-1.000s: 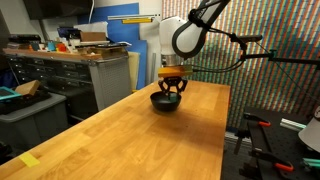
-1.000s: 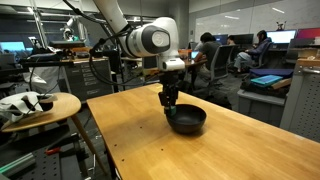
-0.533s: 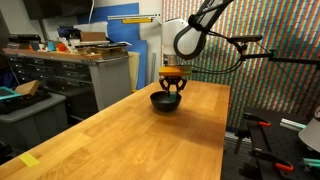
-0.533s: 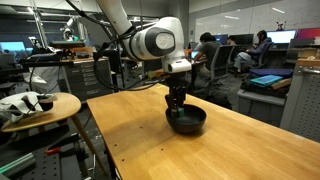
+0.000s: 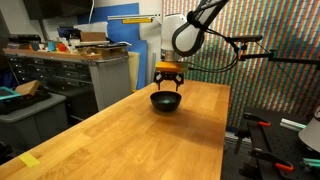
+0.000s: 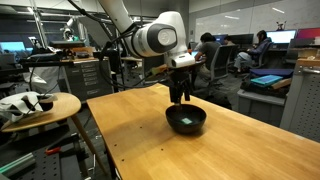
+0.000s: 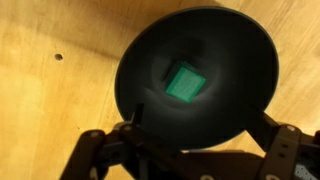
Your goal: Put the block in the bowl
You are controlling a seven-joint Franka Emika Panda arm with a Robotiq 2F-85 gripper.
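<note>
The black bowl (image 5: pixel 166 102) stands on the wooden table (image 5: pixel 150 140) toward its far end, and shows in both exterior views. The green block (image 7: pixel 185 82) lies flat on the bowl's floor, free of the fingers; an exterior view shows it as a small green patch (image 6: pixel 186 119). My gripper (image 5: pixel 168 85) hangs just above the bowl (image 6: pixel 186 127), open and holding nothing. In the wrist view the bowl (image 7: pixel 235 55) fills about a third of the frame. My gripper (image 7: pixel 197 130) has its two dark fingers spread wide to either side of the bowl's near rim.
A low round side table (image 6: pixel 45 105) with a white object stands beside the wooden table. Grey cabinets (image 5: pixel 95 70) stand behind it. A yellow tape strip (image 5: pixel 30 160) marks the near corner. A small hole (image 7: pixel 59 57) shows in the tabletop.
The gripper was down in the bowl and half closed; it has opened and risen a little. The block now lies loose in the bowl.
</note>
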